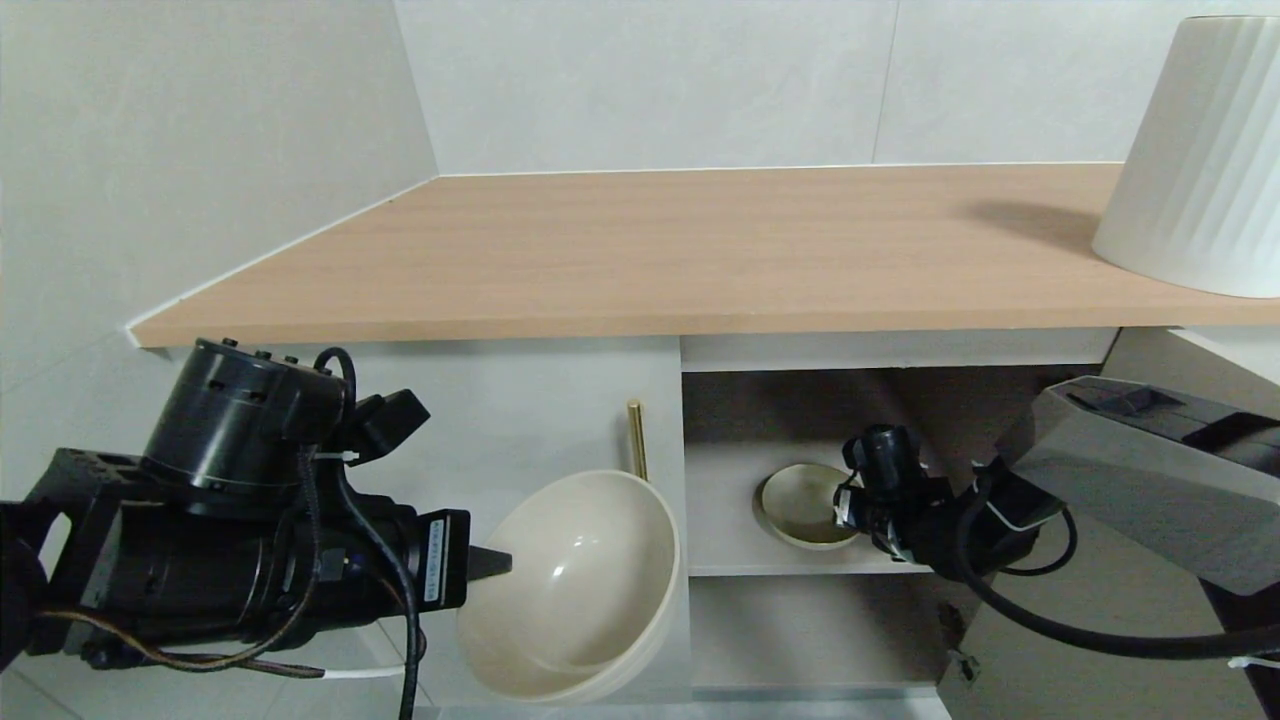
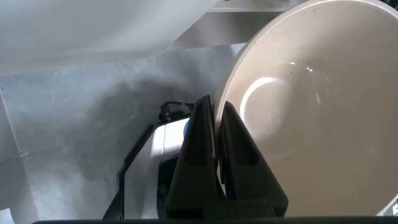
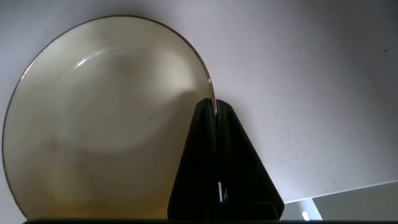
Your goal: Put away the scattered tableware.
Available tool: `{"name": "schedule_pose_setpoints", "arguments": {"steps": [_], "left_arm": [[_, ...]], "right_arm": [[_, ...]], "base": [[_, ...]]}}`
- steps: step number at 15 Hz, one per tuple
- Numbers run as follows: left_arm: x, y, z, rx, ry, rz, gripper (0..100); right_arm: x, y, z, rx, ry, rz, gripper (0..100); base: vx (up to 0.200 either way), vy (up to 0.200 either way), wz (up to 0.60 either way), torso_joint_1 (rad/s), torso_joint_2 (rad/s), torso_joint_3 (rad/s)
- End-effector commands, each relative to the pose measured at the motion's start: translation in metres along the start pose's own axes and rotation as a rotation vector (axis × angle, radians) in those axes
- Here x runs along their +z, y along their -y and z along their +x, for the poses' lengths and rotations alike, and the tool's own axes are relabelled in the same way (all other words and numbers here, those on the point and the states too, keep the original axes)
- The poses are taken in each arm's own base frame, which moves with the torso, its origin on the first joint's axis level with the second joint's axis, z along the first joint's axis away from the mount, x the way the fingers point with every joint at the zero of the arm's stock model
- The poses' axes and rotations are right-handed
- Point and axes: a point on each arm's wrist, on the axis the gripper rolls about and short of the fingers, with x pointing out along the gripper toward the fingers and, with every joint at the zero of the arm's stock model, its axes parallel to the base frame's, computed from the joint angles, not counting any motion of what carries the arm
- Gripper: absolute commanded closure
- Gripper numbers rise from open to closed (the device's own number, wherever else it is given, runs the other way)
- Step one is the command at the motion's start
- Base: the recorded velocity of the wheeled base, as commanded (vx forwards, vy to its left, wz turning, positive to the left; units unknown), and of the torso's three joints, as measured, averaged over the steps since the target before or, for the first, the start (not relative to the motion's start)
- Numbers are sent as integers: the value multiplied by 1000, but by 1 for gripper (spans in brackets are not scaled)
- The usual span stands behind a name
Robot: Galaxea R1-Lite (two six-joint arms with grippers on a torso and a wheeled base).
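The left pincer [image 1: 490, 563] is clamped on the rim of a big cream bowl [image 1: 580, 590], held tilted in front of the cupboard door [image 1: 560, 420], not yet stowed. The right pincer [image 1: 848, 505] grips the rim of a small dish [image 1: 800, 505] on the open cupboard's shelf [image 1: 720, 530] (apparently set down, not released). Roughly halfway, I judge.
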Motion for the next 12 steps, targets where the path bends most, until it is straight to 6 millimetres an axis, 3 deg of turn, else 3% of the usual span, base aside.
{"name": "schedule_pose_setpoints", "arguments": {"steps": [1, 3, 4, 10, 12], "left_arm": [[0, 0, 1, 3, -4, -1, 100], [0, 0, 2, 4, -5, 0, 100], [0, 0, 2, 3, -4, 0, 100], [-4, 7, 5, -18, -24, 23, 100], [-2, 8, 14, -20, -17, -3, 100]], "right_arm": [[1, 0, 0, 0, 2, 1, 100], [0, 0, 0, -1, 0, -2, 100], [1, 0, -1, 1, 1, -1, 0], [11, 2, -14, 16, 17, 10, 0], [17, 2, -38, 72, 3, -2, 0]], "base": [[0, 0, 0, 0, 0, 0], [0, 0, 0, 0, 0, 0], [0, 0, 0, 0, 0, 0], [0, 0, 0, 0, 0, 0], [0, 0, 0, 0, 0, 0]]}}
